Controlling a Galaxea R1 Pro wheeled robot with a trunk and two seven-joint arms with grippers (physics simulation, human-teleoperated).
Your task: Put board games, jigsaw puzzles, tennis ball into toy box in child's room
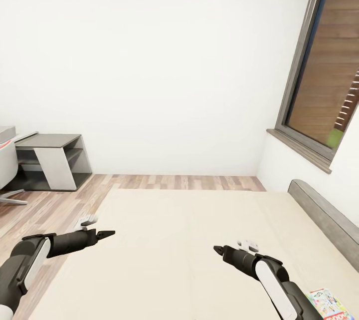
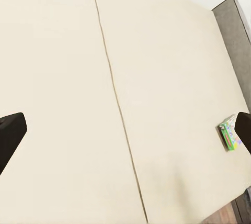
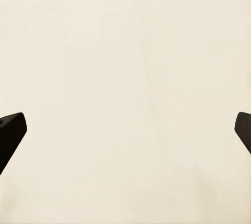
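Note:
The bed [image 1: 189,240] with its beige sheet spreads below me, its grey headboard [image 1: 326,217] on the right. One board game [image 1: 330,305], a white-and-green box, lies on the sheet at the lower right, just right of my right forearm; the left wrist view also catches this board game [image 2: 228,133] near the headboard [image 2: 238,35]. My left gripper [image 1: 107,233] hovers open over the bed's left side. My right gripper [image 1: 218,249] is open above bare sheet [image 3: 125,77]. Its dark fingertips [image 3: 11,130] stand wide apart. The toy box, jigsaw puzzles and tennis ball are out of view.
The table's lower dark-grey unit [image 1: 52,160] with its white panel stands against the far wall at the left, a white chair [image 1: 6,170] beside it. Wood-plank floor [image 1: 60,205] runs between it and the bed. A tall dark-framed window [image 1: 326,60] is on the right wall.

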